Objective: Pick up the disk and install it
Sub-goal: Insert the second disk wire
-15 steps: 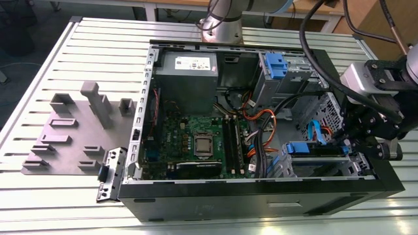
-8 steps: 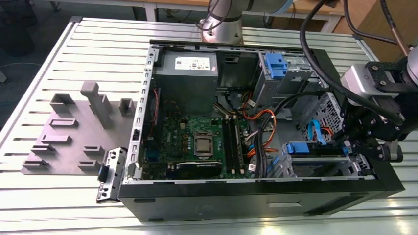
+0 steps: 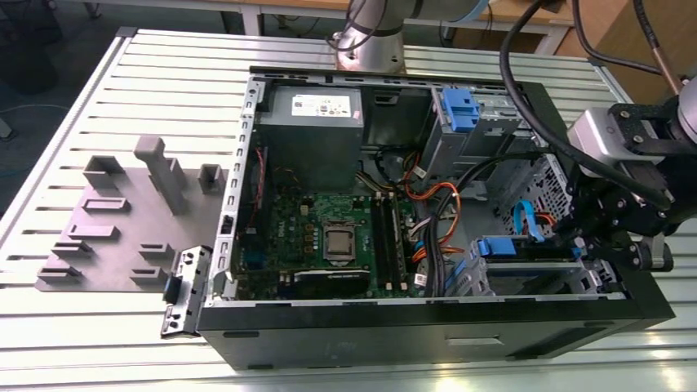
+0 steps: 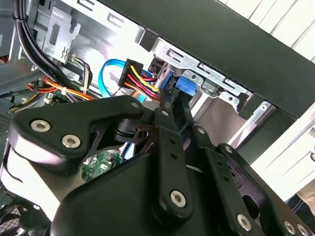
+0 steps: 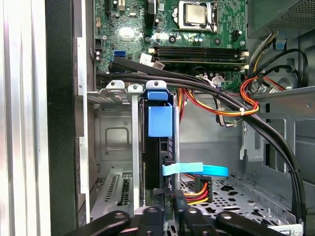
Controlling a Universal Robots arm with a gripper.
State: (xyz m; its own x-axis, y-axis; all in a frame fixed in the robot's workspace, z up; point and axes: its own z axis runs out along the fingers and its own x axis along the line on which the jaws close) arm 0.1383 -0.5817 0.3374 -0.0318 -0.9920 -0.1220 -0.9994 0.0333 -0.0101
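The disk (image 5: 158, 147) stands on edge in the metal drive cage (image 5: 115, 147) at the case's front corner, its blue carrier tab (image 5: 160, 120) at the far end. In the exterior view the disk's blue carrier (image 3: 504, 247) sits in the cage at the lower right of the open computer case (image 3: 436, 322). My gripper (image 5: 168, 210) is at the disk's near end, shut on its edge. In the second wrist view the black fingers (image 4: 172, 105) reach up to the blue carrier (image 4: 186, 87).
A blue data cable (image 5: 197, 170) and a plug with coloured wires (image 5: 197, 189) lie right beside the disk. Thick black cables (image 5: 197, 86) cross above the cage. The motherboard (image 3: 326, 237), a grey power supply (image 3: 313, 110) and a blue bracket (image 3: 463, 110) fill the case. A grey fixture plate (image 3: 120, 220) lies at the exterior view's left.
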